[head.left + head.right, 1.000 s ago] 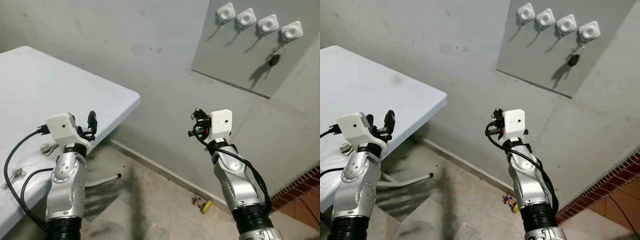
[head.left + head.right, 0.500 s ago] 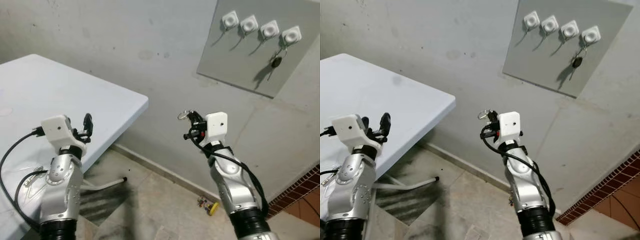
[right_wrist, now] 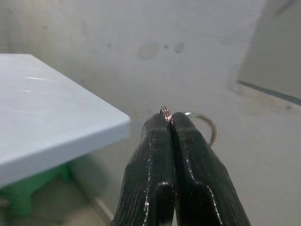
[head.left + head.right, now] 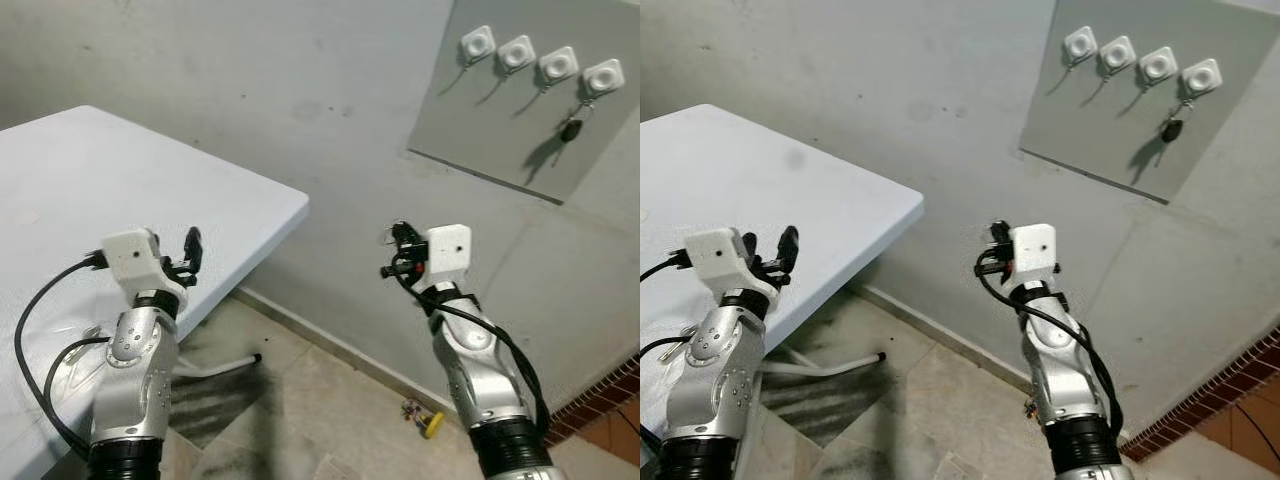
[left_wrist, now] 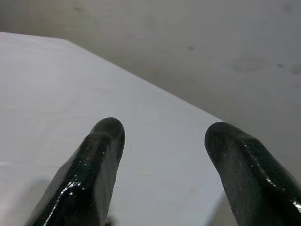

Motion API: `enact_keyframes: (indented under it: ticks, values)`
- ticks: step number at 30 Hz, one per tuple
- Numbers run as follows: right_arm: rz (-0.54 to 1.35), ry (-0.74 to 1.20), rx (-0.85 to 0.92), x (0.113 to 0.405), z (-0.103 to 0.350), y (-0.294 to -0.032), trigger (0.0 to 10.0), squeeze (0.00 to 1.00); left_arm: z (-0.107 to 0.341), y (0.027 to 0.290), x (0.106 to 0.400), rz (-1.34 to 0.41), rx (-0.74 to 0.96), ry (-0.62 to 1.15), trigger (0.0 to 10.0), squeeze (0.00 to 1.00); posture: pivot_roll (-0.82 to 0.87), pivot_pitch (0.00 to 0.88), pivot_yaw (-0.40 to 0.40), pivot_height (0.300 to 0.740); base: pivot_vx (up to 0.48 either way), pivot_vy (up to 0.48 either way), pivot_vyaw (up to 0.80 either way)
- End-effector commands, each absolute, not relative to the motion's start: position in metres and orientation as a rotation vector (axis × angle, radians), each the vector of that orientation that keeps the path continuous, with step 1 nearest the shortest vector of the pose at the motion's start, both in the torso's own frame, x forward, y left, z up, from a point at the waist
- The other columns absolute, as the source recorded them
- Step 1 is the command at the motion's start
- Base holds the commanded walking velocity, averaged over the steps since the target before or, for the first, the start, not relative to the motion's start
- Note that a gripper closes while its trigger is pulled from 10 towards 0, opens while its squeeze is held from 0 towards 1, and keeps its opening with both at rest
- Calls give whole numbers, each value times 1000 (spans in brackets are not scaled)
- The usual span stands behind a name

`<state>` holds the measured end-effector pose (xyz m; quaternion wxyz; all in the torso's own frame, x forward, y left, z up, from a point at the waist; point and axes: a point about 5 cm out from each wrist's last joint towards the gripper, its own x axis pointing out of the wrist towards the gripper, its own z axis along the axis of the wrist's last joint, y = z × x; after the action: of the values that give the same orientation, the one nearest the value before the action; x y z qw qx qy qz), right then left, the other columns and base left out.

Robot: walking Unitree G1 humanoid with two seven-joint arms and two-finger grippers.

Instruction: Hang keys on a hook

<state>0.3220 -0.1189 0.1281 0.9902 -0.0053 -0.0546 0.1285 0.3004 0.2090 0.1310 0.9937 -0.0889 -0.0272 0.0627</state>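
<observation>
Pinching one key ring, right gripper jaws are closed; left gripper jaws gape; four hooks.

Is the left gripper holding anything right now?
No, the left wrist view shows the left gripper with its jaws apart and nothing between them, only the white table beyond.

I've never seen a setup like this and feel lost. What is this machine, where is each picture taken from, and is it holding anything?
It is a walking robot with two silver arms. The two wide pictures come from its head, looking down. The close-ups come from cameras on each wrist. The right gripper is shut on a key ring, seen pinched between its black fingers. The left gripper is open and holds nothing, beside a white table. On the wall, a board carries four hooks; the rightmost hook already has keys hanging.
</observation>
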Motion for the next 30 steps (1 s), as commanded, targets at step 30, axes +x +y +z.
enact_keyframes:
  ticks: [30]
  values:
    - [202, -101, 5, 325, 130, -126, 10000, 0, 139, 204, 306, 101, -176, -64, 10000, 0, -76, 0, -19, 740, 221, 0, -306]
